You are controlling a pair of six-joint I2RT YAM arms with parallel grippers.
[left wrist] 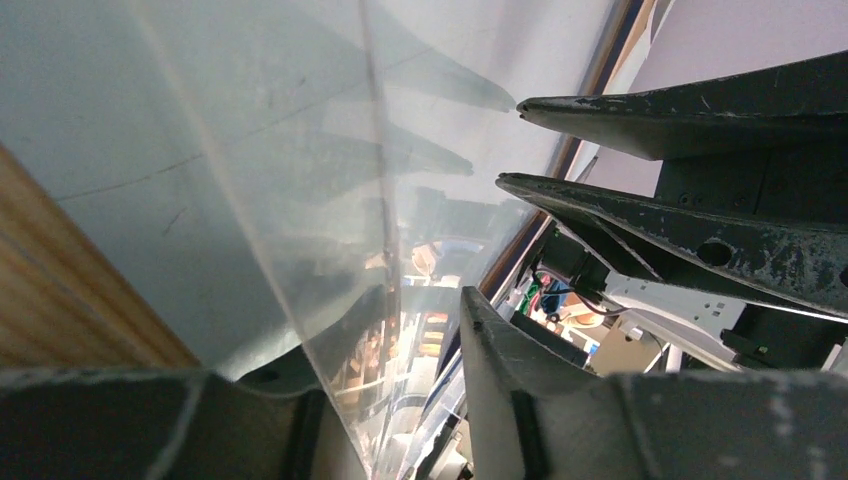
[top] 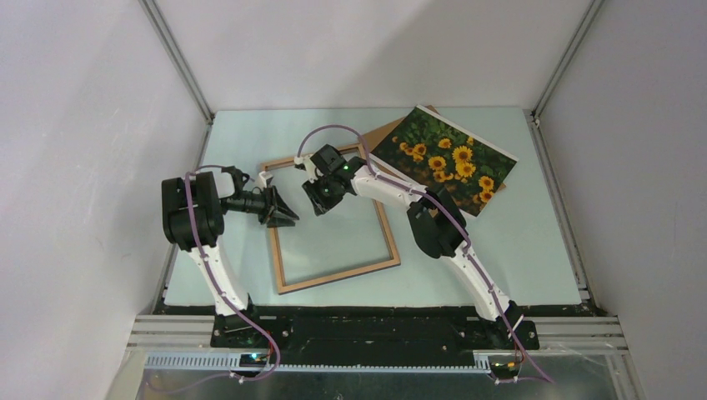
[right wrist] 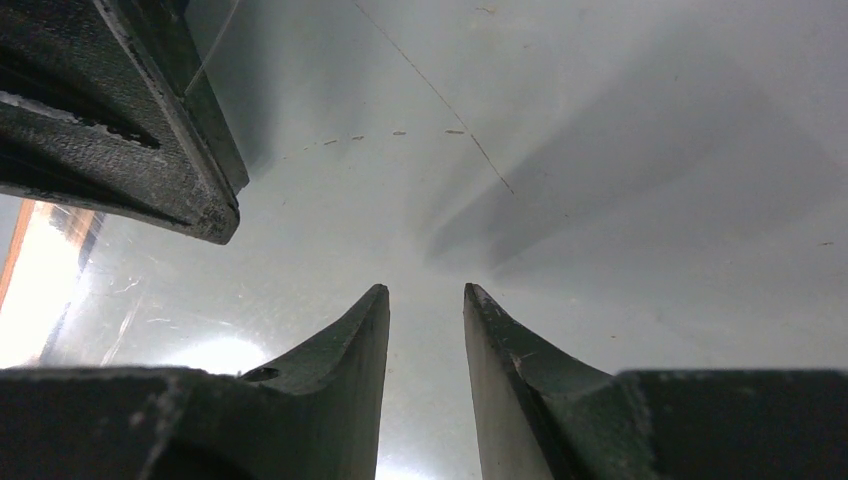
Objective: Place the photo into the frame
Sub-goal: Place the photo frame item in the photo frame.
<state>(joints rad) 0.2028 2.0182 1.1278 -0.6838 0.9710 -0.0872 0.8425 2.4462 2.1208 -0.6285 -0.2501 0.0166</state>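
Both part-open: left pincer (top: pixel 288 218) astride pane (left wrist: pixel 375 230), right pincer (right wrist: pixel 427 292) empty; frame (top: pixel 338 276) lengthwise near-far.

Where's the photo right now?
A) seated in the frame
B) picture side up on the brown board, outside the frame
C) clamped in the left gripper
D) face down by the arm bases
B: the top view shows the photo lying sunflower side up on the brown backing board, beyond the far right corner of the frame.
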